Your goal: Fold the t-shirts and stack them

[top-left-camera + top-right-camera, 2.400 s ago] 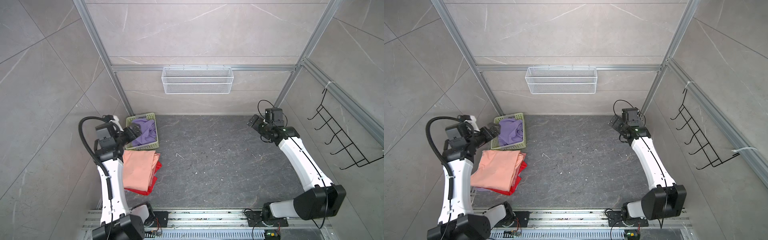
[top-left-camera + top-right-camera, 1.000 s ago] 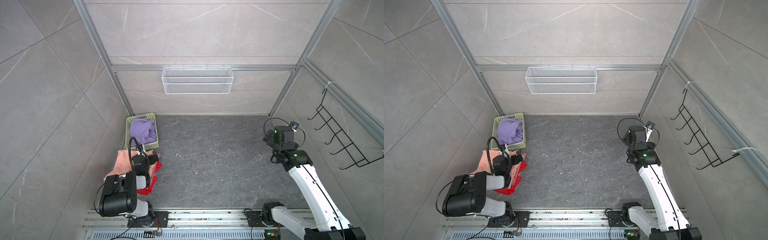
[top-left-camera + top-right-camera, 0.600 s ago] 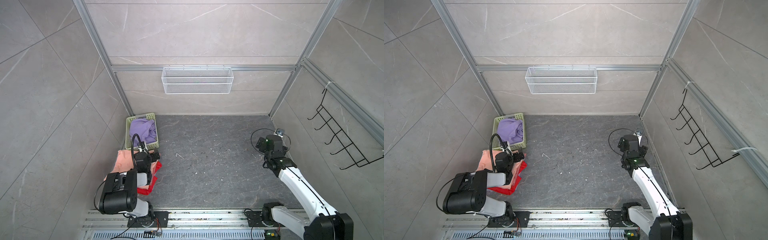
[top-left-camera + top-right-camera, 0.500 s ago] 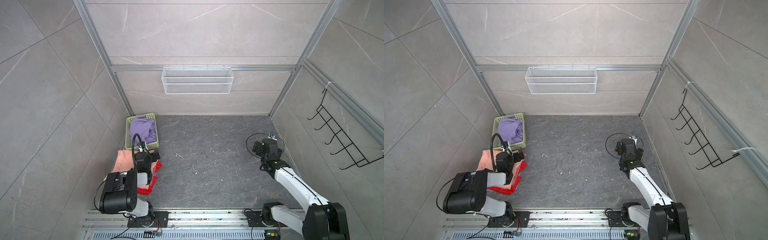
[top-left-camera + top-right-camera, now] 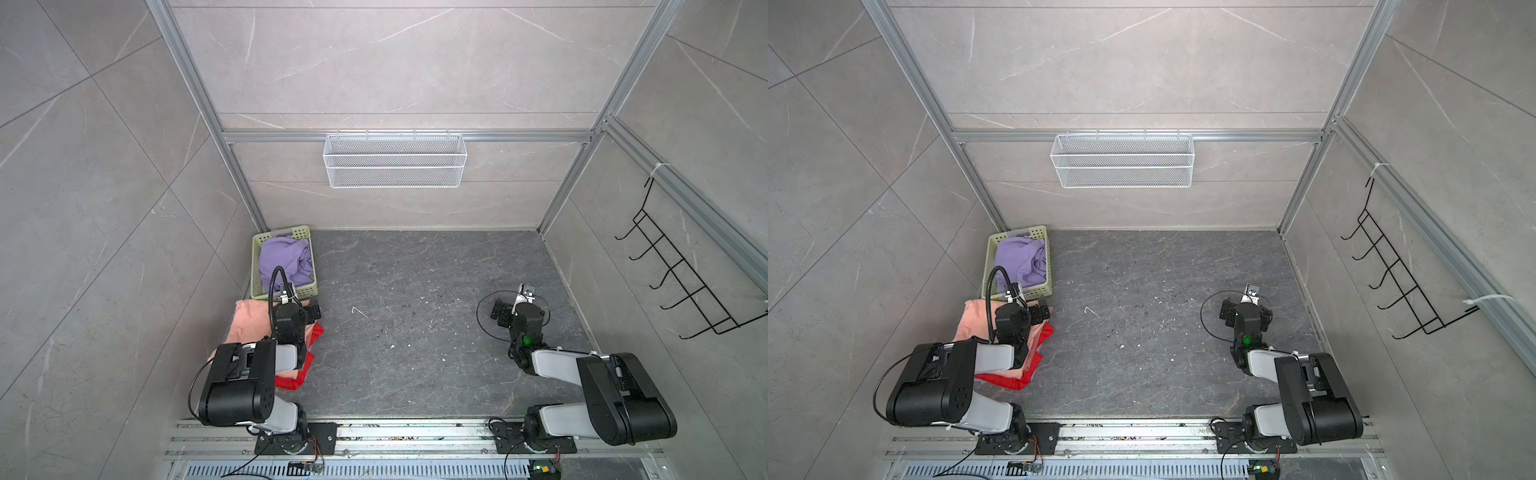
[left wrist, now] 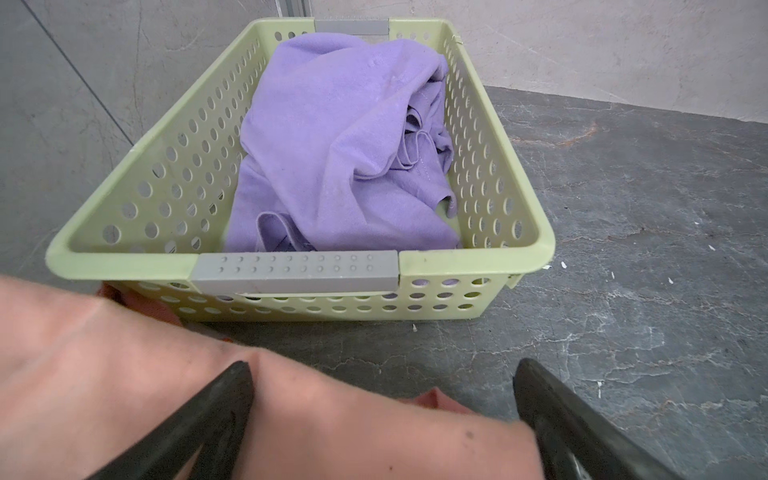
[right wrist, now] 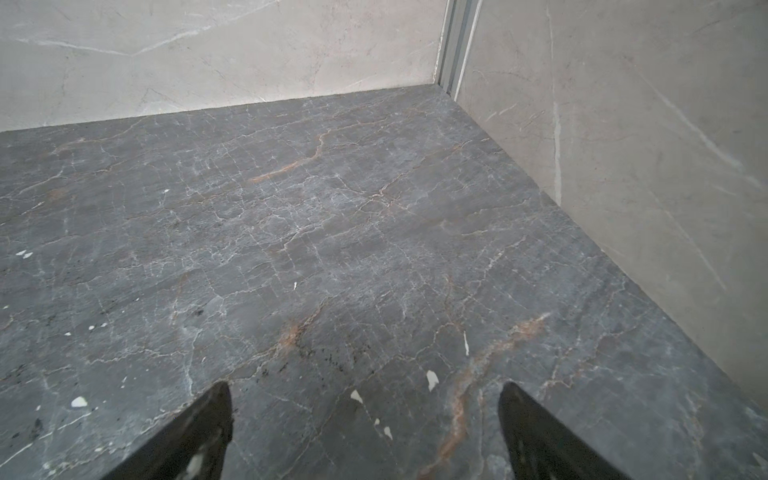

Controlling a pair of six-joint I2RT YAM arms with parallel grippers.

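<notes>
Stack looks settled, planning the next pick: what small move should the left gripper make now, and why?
Probably ease the left gripper forward over the near rim of the basket toward the lavender t-shirt: it lies crumpled inside, unfolded, straight ahead of the open jaws, which hold nothing above the folded peach t-shirt.

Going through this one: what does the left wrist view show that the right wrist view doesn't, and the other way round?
Left wrist only: a pale green perforated plastic basket holding a crumpled lavender t-shirt, and a peach-pink t-shirt partly under the open left gripper.
Right wrist only: the open right gripper over bare surface, holding nothing.
Both: the aluminium corner post, the dark grey veined stone-look tabletop with white flecks, and the pale marble-look wall behind it.
</notes>
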